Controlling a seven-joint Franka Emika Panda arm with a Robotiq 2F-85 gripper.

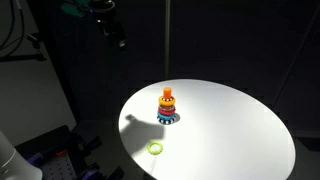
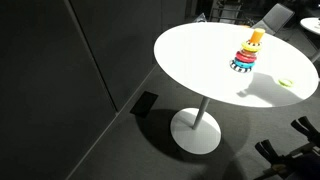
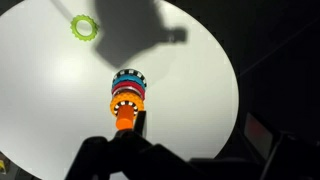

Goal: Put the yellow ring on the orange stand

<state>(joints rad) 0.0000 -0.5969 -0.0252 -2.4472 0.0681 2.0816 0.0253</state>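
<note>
Where the dark tool [image 3: 128,150] enters the wrist view from the bottom edge, it is lost in shadow, and I cannot tell whether it is spread or pressed together. Just beyond it stands the orange plastic stand [image 3: 127,95], upright and stacked with coloured rings, on the round white counter [image 3: 200,90]. The small yellow plastic ring [image 3: 84,27] lies flat on the counter, well apart from the stand and farther still from the tool, near the counter's edge in both exterior views [image 1: 155,148] [image 2: 286,82].

The gripper [image 3: 125,142] is seen only as a dark silhouette, cut off by the wrist view's lower edge; its jaws cannot be made out. In an exterior view the table [image 2: 200,50] is cropped at the bottom edge.
</note>
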